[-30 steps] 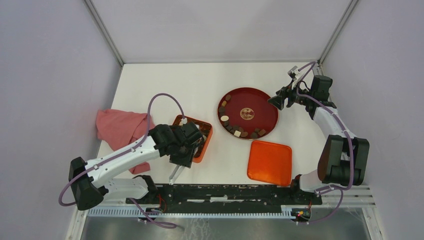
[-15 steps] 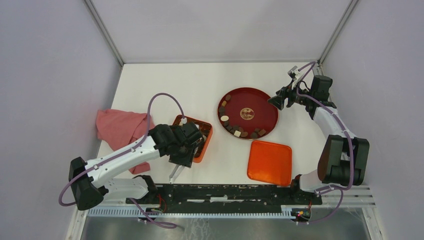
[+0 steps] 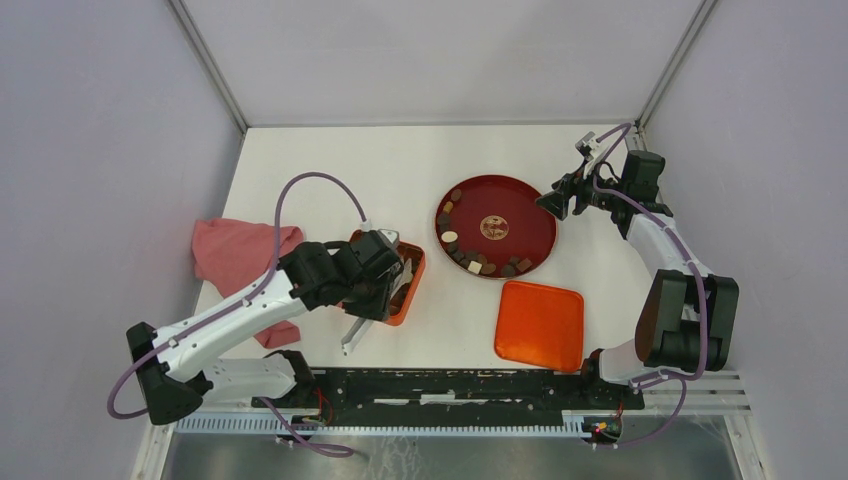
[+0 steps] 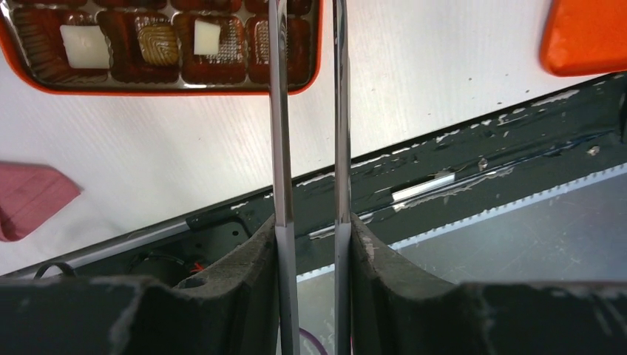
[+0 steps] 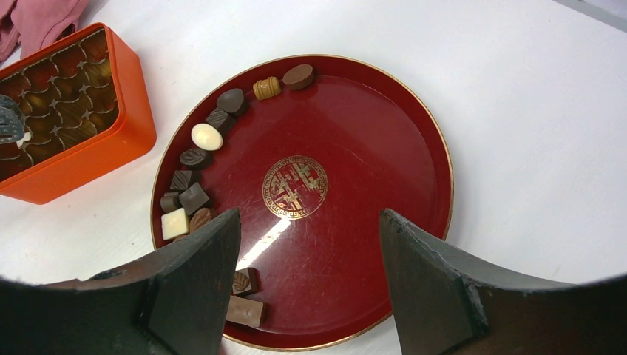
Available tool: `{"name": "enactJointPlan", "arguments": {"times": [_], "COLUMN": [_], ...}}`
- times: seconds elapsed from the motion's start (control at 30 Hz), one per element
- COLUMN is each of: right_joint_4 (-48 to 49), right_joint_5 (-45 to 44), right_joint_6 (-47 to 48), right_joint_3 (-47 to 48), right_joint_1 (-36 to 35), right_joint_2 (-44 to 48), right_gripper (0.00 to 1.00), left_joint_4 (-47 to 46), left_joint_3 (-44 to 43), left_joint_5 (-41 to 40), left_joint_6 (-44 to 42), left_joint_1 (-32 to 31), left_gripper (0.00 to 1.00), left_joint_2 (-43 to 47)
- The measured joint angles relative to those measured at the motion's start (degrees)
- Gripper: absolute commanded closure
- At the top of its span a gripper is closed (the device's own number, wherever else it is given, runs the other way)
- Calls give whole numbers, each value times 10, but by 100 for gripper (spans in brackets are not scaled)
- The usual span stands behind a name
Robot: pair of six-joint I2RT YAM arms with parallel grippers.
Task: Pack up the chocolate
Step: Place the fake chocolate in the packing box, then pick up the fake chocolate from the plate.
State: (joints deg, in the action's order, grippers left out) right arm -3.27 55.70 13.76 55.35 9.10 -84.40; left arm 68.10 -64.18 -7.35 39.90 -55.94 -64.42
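Observation:
Several chocolates (image 3: pixel 470 262) lie along the left and near rim of the round dark-red plate (image 3: pixel 522 212); in the right wrist view the chocolates (image 5: pixel 194 198) are dark, mid brown and cream. The orange compartmented box (image 3: pixel 412 262) holds two white pieces and a brown one (image 4: pixel 159 43). My left gripper (image 3: pixel 375 292) is over the box, shut on metal tweezers (image 4: pixel 279 111); its blades run out of the top of the left wrist view, tips hidden. My right gripper (image 3: pixel 556 203) is open and empty at the plate's right edge, and it also shows in the right wrist view (image 5: pixel 307 214).
An orange lid (image 3: pixel 540 325) lies flat near the front, right of the box. A pink cloth (image 3: pixel 235 255) lies left of the box. The black rail (image 3: pixel 450 385) runs along the near table edge. Grey walls stand on both sides.
My left arm has swung, its elbow going left and the gripper shifting a little farther over the box with the tweezers. The right arm has not moved.

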Motion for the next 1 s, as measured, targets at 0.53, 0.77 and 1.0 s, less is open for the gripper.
{"name": "enactJointPlan", "arguments": {"times": [0.53,0.77,1.0], "right_joint_4": [0,0,0], "right_joint_5": [6,12,13], "right_joint_6": [0,0,0], "right_joint_3": [0,0,0], "right_joint_1": [0,0,0], "right_joint_2": [0,0,0], "right_gripper": [26,26,26], "left_joint_4": [-115,-119,-124], "left_joint_3": [-113,-203,-258], "left_joint_5": [3,18,66], "left_joint_6": [-60,-144,-188], "left_joint_1": [9,38,68], "left_gripper": [62,62,62], "left_joint_2": [-178,-309,-369]}}
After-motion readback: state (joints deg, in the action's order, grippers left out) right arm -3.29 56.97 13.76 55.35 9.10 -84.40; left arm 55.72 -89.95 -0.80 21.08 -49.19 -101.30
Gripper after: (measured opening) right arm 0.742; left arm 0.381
